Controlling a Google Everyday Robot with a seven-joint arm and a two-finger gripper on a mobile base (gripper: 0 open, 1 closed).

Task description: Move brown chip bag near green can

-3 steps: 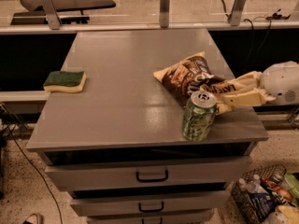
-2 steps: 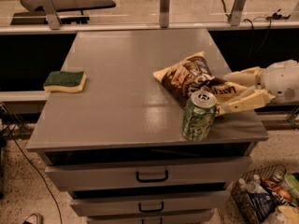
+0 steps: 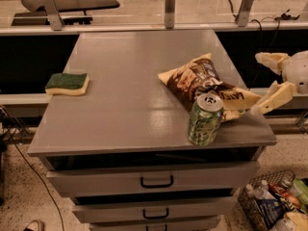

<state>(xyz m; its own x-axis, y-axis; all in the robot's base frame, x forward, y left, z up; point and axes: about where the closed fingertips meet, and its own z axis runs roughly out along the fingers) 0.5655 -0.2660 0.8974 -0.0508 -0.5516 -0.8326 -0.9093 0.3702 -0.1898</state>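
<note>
Desk (image 3: 130,81): grey flat top, seen from the front and above. There are stacked drawers below, and the top drawer (image 3: 157,176) has a dark bar handle.

Brown chip bag (image 3: 202,83): lies flat on the right half of the desk, crumpled. It is dark brown foil with cream-yellow edges and pale print. It runs on a slant from mid-desk toward the right edge, and its right end reaches that edge.

Green can (image 3: 205,119): stands upright near the front right of the desk, with mottled green-and-white sides and a silver top with a pull tab. It sits just in front of the bag. The can's top overlaps the bag's front edge in this view, so I cannot tell whether the two touch.

Claw (image 3: 256,84): off the right edge of the desk, at about the level of the bag, on a white rounded wrist. It is released. Its cream fingers (image 3: 275,96) are spread wide with nothing between them. The lower fingertip is just beside the bag's right end, and the upper finger stands clear, out past the desk edge.

Sponge (image 3: 67,83): yellow with a green top, at the left edge of the desk, well apart from the bag and can.

Wire basket (image 3: 250,201): on the speckled floor at lower right, holding bottles and packets.
</note>
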